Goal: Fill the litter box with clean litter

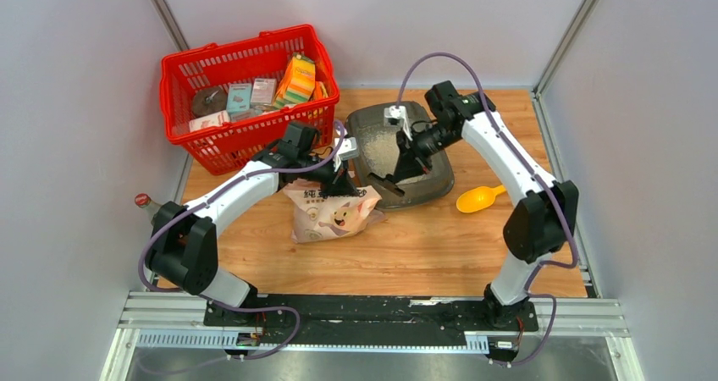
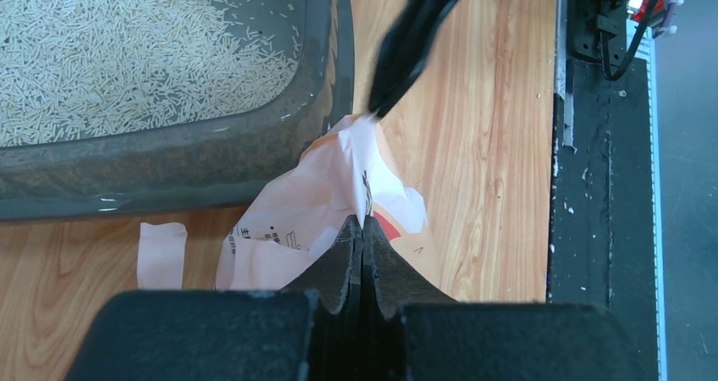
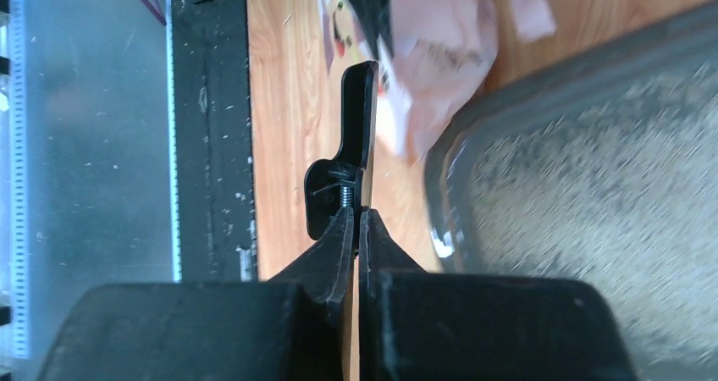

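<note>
Paper, thin and floppy: the bag (image 1: 330, 213) slumps just beside the litter box (image 2: 169, 161), where some clean litter (image 2: 127, 51) lies. The left gripper (image 2: 362, 229) is clamped on the bag's top edge. The right gripper (image 1: 378, 178) is closed on a black clip, near the bag.

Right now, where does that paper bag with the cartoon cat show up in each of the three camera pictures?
Top external: the paper bag lies near the centre, at the near-left corner of the litter box.
Left wrist: lower centre, its paper pinched in the shut left gripper, just below the litter box.
Right wrist: blurred, at top centre, left of the litter box.
Shared landmark: the litter box's dark grey rim.
</note>
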